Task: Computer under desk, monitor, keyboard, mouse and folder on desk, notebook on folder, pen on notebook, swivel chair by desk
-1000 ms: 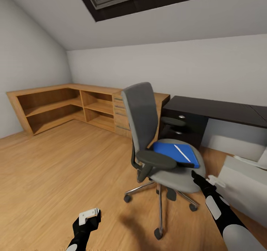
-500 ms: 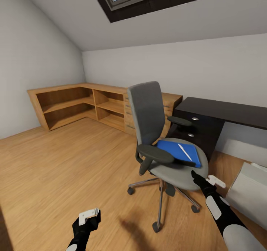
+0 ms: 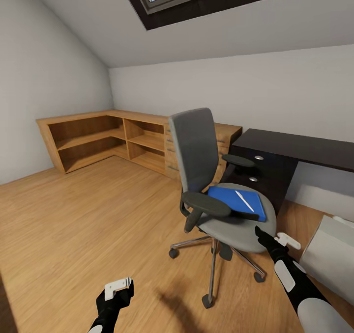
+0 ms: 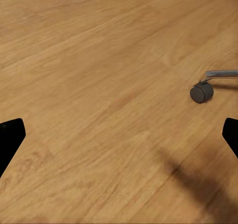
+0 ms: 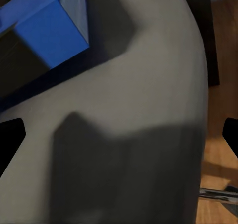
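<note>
Swivel chair (image 3: pixel 216 185) with the folder (image 3: pixel 236 201) on its seat, standing on the wooden floor (image 3: pixel 88 225) just in front of the drawer end of the desk (image 3: pixel 295 149).

The blue folder lies flat toward the seat's far edge, and a thin white pen (image 3: pixel 244 201) rests on top of it. The right gripper (image 3: pixel 268 238) hovers at the seat's near edge, by the folder's near corner; in the right wrist view its fingertips (image 5: pixel 11 137) stand wide apart at the frame sides, with grey seat padding and the folder's corner between them, holding nothing. The left gripper (image 3: pixel 117 293) hangs low over bare floor, well apart from the chair, its jaws also wide in the left wrist view, where one caster (image 4: pixel 201 92) shows. A light grey box-like piece stands on the floor in front of the desk's open span. A wooden shelf unit (image 3: pixel 98 139) lines the far corner.
</note>
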Controlling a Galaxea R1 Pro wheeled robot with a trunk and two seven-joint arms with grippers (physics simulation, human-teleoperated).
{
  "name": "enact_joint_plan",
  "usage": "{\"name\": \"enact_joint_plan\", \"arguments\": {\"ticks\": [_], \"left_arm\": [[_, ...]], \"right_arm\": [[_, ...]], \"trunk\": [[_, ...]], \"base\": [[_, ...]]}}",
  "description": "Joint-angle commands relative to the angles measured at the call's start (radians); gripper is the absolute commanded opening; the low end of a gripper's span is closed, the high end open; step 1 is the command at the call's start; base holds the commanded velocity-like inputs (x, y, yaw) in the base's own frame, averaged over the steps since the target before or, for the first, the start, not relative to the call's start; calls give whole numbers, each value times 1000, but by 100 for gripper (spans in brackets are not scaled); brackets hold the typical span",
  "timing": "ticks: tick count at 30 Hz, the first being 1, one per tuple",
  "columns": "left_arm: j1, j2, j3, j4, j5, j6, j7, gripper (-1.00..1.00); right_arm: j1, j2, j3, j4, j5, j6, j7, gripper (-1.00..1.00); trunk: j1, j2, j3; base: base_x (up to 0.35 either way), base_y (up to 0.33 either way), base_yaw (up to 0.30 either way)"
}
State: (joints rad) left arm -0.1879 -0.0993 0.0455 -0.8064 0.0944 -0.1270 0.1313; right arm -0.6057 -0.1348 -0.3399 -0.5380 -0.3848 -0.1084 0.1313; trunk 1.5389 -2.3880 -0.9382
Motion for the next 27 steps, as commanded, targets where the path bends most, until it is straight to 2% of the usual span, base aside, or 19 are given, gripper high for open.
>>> {"name": "enact_joint_plan", "arguments": {"ticks": [1,8,17,22,27], "left_arm": [[-1,0,1,1,10,-3,0,100],[-1,0,1,1,10,-3,-1,100],[-1,0,1,1,10,-3,-1,100],[-1,0,1,1,10,-3,-1,100],[-1,0,1,2,10,-2,-3,100]], "right_arm": [[0,0,-5,13,-11,-2,5,100],[0,0,-5,13,-11,-2,2,100],[0,0,-5,13,-11,-2,3,100],[0,0,-4,16,-10,-2,7,100],[0,0,-5,16,-11,-1,9,100]], "trunk": [[0,0,-1],[0,0,-1],[0,0,7],[0,0,8],[0,0,8]], "base": [[0,0,0],[0,0,-5],[0,0,-165],[1,0,-35],[161,0,-4]]}}
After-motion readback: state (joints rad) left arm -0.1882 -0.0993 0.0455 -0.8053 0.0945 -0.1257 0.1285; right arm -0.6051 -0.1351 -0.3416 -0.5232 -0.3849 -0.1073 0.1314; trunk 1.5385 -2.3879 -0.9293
